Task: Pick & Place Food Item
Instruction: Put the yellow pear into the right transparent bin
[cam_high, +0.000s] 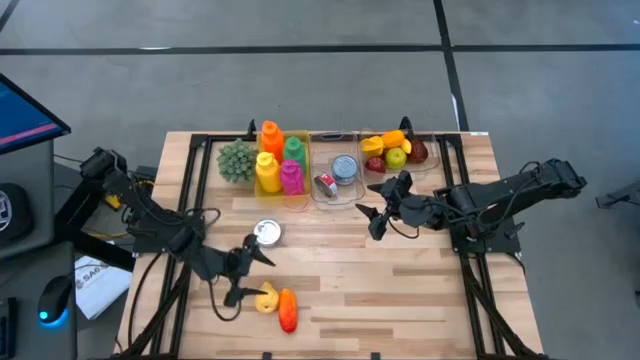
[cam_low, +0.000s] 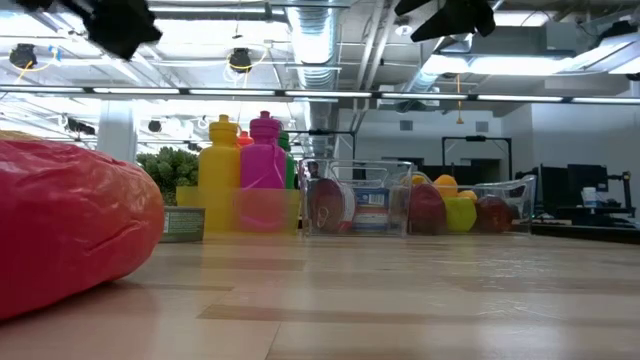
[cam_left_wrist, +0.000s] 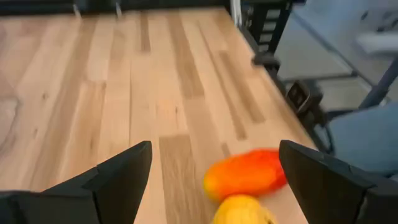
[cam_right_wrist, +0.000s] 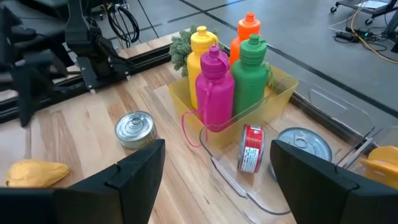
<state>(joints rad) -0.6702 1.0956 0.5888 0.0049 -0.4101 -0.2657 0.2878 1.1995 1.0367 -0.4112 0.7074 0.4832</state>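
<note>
Two food items lie side by side near the table's near edge: an orange-red one and a yellow one. My left gripper hangs open just left of them and above the table, touching nothing. A silver can stands upright on the wood beyond it. My right gripper is open in the air near the clear bin of cans.
Along the far edge sit a green plant, a yellow bin with coloured bottles, a clear bin with a red-labelled can and a flat tin, and a clear bin of fruit. Bare wood lies in the middle and right.
</note>
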